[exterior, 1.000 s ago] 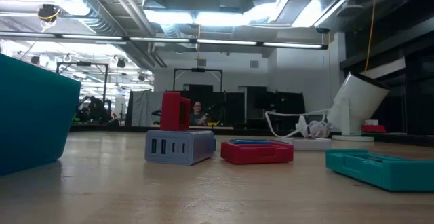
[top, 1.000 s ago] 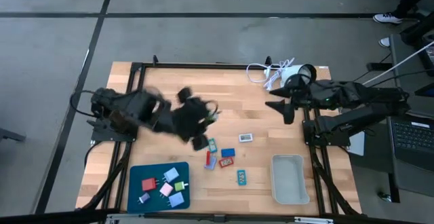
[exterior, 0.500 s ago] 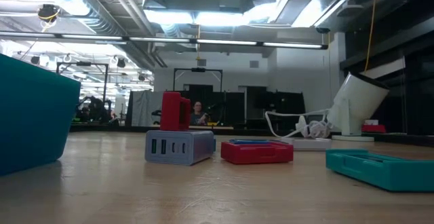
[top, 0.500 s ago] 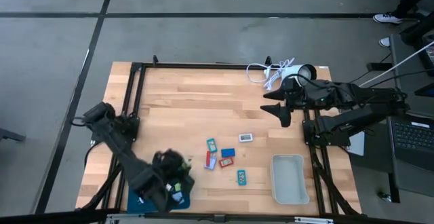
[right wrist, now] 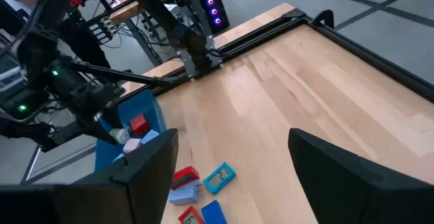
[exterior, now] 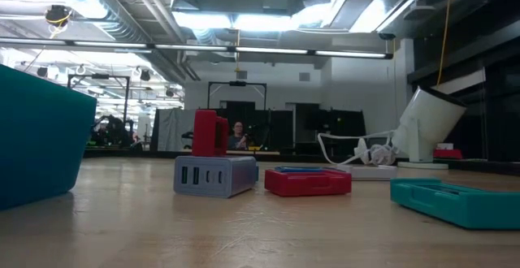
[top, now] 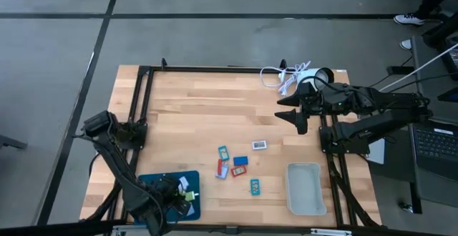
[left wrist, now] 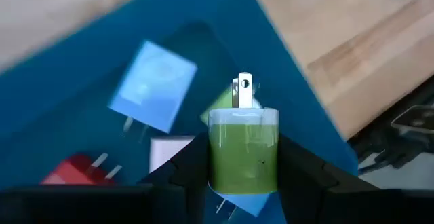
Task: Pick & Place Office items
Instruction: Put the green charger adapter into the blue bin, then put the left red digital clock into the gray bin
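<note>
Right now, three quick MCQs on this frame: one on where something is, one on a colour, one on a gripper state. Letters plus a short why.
1. Where is the left gripper?
A. over the blue tray
B. over the grey bin
C. beside the white lamp

2. What colour is the charger between the left gripper's fingers?
A. red
B. green
C. white

3. How is the right gripper?
A. shut on a charger
B. open and empty
C. shut on the lamp cord

Answers:
1 A: the high view puts it above the tray at the table's near left corner.
2 B: the left wrist view shows a green plug clamped between the fingers.
3 B: the right wrist view shows its fingers spread with nothing between them.
</note>
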Tool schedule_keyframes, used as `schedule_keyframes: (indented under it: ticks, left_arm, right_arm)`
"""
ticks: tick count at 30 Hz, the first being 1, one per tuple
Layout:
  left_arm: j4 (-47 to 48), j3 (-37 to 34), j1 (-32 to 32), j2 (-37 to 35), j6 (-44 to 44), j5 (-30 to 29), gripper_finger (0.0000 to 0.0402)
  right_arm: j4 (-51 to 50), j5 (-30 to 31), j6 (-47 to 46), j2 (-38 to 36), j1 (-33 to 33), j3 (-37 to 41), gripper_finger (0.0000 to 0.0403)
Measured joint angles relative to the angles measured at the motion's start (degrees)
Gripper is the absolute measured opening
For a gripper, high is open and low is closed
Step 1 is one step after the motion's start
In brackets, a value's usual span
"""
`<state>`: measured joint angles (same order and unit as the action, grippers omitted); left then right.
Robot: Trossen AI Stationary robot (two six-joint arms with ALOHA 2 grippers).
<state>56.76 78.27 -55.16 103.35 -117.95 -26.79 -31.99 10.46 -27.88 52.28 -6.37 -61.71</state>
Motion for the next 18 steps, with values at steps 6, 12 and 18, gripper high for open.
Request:
schedule_keyframes:
  ticks: [6, 12, 18]
  left_arm:
    - [-7.26, -6.45, 0.13, 0.05, -0.67, 3.04, 0.0130]
    - [-7.08, -6.66, 1.82, 0.04, -1.31, 9.09, 0.0205]
    - [-7.07, -6.66, 2.65, -0.38, -3.11, 9.85, 0.0267]
  right_arm:
    - [0.31, -0.02, -1.32, 0.02, 0.00, 0.00, 0.0284]
    - [0.74, -0.87, -1.82, 0.02, 0.00, 0.00, 0.0284]
    - [2.03, -0.87, -1.96, 0.02, 0.00, 0.00, 0.0284]
